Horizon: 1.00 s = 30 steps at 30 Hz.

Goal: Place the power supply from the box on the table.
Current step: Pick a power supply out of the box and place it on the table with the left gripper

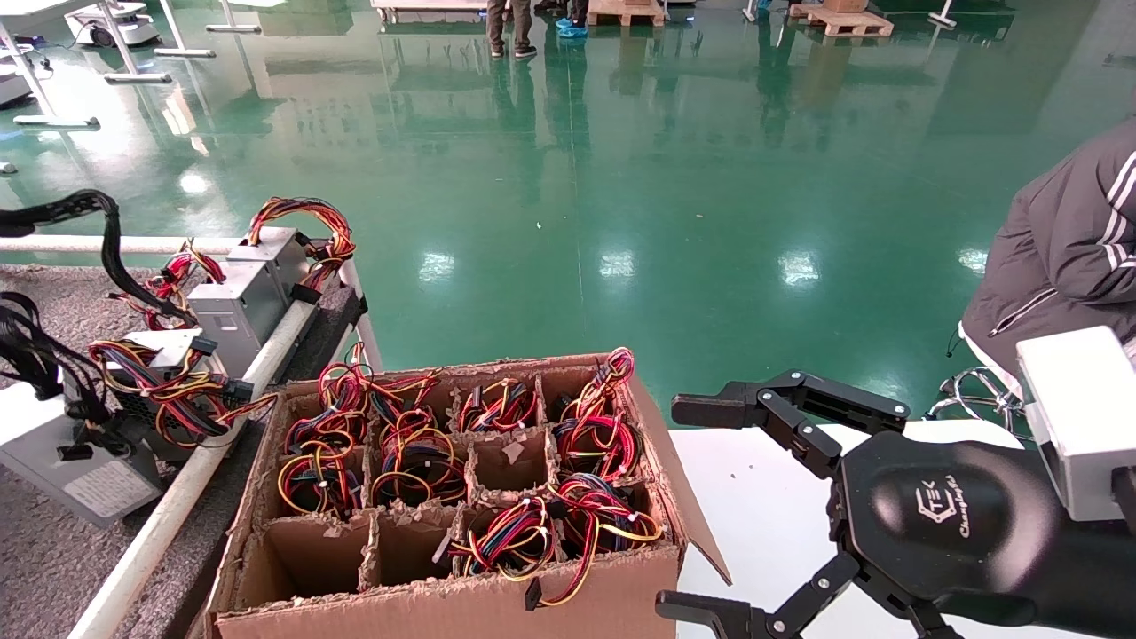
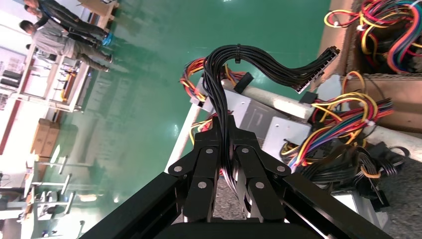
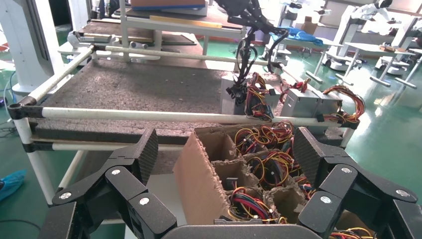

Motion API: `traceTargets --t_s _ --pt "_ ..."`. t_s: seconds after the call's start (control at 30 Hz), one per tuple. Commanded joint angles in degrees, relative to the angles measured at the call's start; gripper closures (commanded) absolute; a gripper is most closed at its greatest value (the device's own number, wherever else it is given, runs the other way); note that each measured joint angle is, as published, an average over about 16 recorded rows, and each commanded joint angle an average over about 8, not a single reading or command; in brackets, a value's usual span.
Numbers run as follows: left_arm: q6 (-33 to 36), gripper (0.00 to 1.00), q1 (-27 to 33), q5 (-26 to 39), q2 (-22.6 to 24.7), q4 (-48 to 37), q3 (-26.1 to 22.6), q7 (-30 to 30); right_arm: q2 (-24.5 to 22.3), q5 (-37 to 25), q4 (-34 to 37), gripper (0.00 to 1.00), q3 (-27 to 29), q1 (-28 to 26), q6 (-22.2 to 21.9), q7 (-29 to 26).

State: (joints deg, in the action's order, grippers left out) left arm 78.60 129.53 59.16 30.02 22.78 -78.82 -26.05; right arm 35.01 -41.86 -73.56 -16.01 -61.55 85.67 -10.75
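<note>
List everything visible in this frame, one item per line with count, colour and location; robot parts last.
power supply: one, grey with black cable bundle, on the table, cables gripped.
other power supplies: at least three, grey with red, yellow and orange wires, on the table beside it.
box: one, brown cardboard, divider cells, several holding coloured wire bundles, some empty.
table: grey felt-like surface, white tube rail.
white tabletop: under the right arm.
seated person: dark jacket, far right.
left gripper: shut on the black cables.
right gripper: open, beside the box.
</note>
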Motion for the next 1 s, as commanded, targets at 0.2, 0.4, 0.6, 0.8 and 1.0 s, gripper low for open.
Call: traceTargets --t_s 0.2,0.4,0.6,0.8,1.0 --pt "0.6 1.0 -1.2 -1.7 -1.2 1.8 -1.1 0.8 0.0 0.0 0.0 0.0 0.0 0.0 0.0 0.0" --pt "1.1 0.95 -2.0 -2.9 -2.2 3.1 -1.8 1.5 0.0 0.0 0.0 0.0 0.0 0.0 0.0 0.0" --pt "1.6 0.2 -2.0 -3.4 -2.8 3.9 -2.3 2.0 0.0 0.0 0.0 0.0 0.0 0.0 0.0 0.0" --pt "1.9 0.0 -1.5 -3.3 -2.9 4.3 -2.6 2.1 0.0 0.0 0.0 0.0 0.0 0.0 0.0 0.0" --pt "2.2 0.0 -1.0 -3.1 -2.8 4.2 -2.9 2.2 0.0 0.0 0.0 0.0 0.0 0.0 0.0 0.0"
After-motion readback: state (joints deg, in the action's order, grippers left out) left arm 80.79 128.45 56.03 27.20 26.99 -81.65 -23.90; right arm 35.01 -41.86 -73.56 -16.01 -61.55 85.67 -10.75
